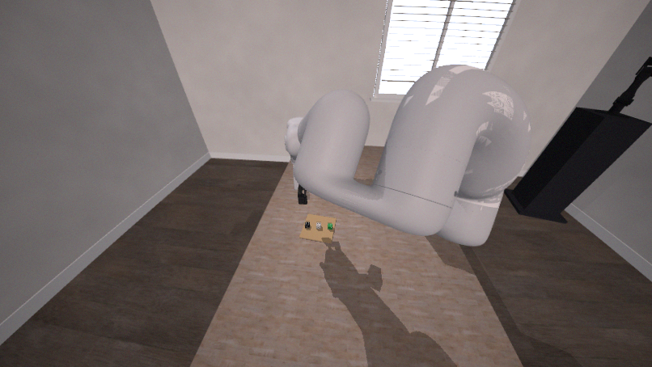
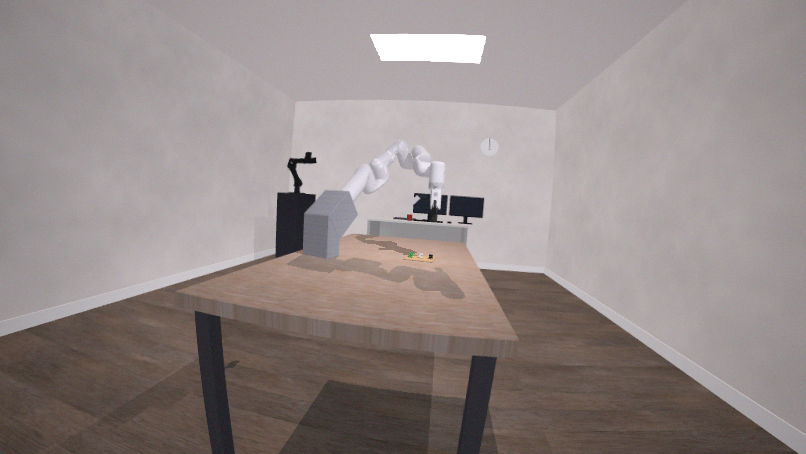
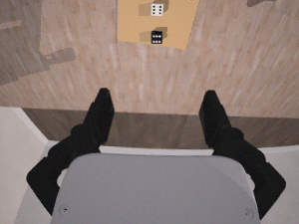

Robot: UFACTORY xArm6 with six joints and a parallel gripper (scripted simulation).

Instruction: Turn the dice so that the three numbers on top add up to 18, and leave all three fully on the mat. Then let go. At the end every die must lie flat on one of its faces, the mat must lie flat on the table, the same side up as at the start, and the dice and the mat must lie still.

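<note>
A tan mat (image 1: 314, 235) (image 2: 419, 259) (image 3: 130, 10) lies flat on the wooden table. Three dice stand in a row on it: a black die (image 1: 307, 225) (image 2: 429, 256) (image 3: 156, 37), a white die (image 1: 319, 225) (image 2: 420, 255) (image 3: 156, 9) and a green die (image 1: 329, 225) (image 2: 411, 254). In the wrist view the black die and the white die each show six pips on top. My gripper (image 3: 156, 100) (image 1: 302, 198) (image 2: 432, 216) is open and empty. It hangs high above the table, near the table's edge beyond the black die.
The wooden table (image 1: 282, 291) (image 2: 360, 293) (image 3: 73, 48) carries the arm's grey base (image 2: 328, 225). The arm's large white links (image 1: 410, 159) fill the middle of the top view. A black stand (image 1: 570, 164) (image 2: 293, 217) is beside the table. A desk with monitors (image 2: 451, 207) stands behind.
</note>
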